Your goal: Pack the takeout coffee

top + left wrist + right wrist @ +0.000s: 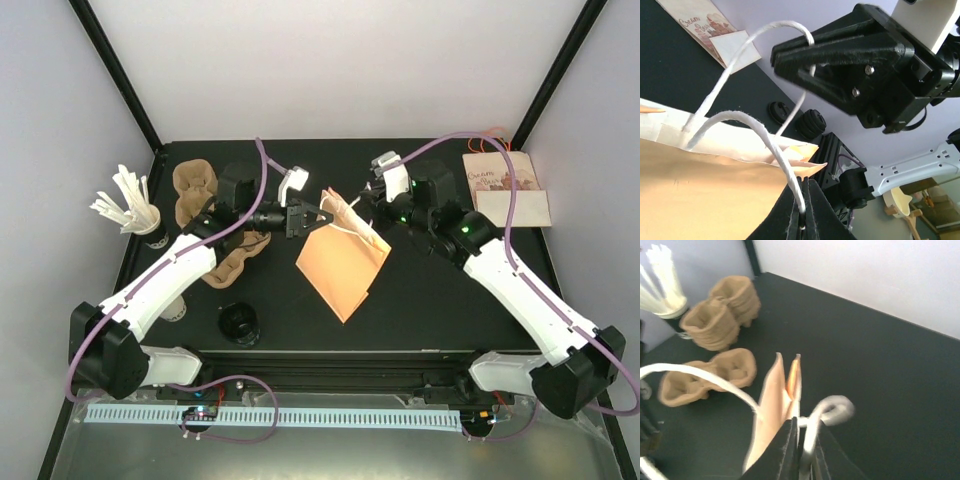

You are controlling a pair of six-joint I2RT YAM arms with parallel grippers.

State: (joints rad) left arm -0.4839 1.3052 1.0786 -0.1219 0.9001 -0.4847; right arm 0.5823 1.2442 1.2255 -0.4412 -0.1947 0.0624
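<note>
An orange paper bag point(345, 265) is held up by its handles over the middle of the black table, its mouth toward the back. At that mouth my left gripper point(312, 215) is shut on one white cord handle point(755, 125), which runs down between the fingers point(805, 181). From the other side my right gripper point(362, 207) pinches the second handle point(832, 407) between its nearly closed fingers point(805, 422). The bag's top edges point(772, 405) stand slightly apart. A black-lidded cup point(240, 322) stands near the front left.
Brown pulp cup carriers point(195, 185) point(235, 255) lie at the left. A dark cup holding white sticks point(135, 210) stands at the far left. A printed paper sleeve point(507, 188) lies at the back right. A pale cup point(172, 305) shows partly under the left arm.
</note>
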